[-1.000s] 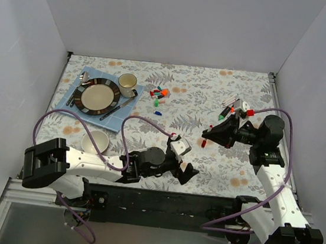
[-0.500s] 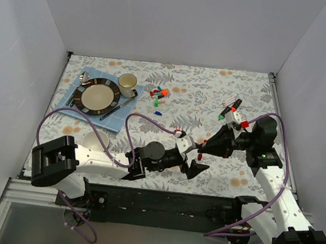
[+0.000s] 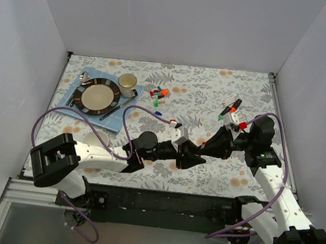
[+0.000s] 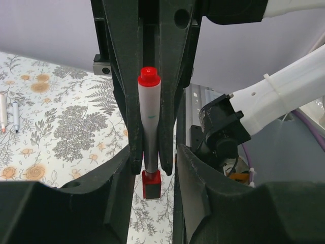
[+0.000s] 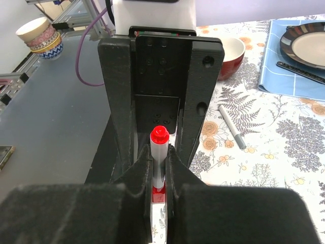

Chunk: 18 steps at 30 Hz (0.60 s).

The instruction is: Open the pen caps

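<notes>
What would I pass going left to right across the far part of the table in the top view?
Dark-rimmed plate → mug → pile of loose pen caps → bunch of pens.

Robotics lab test cell, plain white panel walls [image 3: 176, 16] boxing in a table [image 3: 203, 82] with a floral cloth, aluminium frame rail [image 3: 13, 187] at its near edge, purple cables [image 3: 47, 117], staged plate [image 3: 97, 96] and mug [image 3: 127, 82]
</notes>
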Each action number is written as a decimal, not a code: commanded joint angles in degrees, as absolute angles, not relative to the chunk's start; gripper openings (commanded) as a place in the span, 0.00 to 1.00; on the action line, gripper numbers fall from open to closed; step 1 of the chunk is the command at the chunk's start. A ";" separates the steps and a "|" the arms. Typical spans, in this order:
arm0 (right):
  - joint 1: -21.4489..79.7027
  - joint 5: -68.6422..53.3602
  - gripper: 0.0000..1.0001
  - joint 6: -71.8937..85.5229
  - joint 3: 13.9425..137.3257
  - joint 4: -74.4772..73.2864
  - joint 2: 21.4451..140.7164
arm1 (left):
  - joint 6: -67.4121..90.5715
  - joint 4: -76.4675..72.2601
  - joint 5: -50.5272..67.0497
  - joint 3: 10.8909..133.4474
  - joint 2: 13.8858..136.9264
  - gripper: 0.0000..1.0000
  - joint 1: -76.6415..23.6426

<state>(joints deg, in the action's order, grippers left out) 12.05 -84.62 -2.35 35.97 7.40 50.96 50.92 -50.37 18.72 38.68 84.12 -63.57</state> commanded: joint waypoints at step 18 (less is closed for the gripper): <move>13.62 -86.05 0.01 4.83 40.52 14.15 53.53 | 53.70 -56.34 25.31 37.97 86.22 0.04 -62.40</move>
<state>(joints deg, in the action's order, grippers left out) 13.17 -85.49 3.40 38.92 10.59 53.69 53.47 -55.05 23.42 38.20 87.02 -62.57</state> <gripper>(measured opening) 0.097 0.216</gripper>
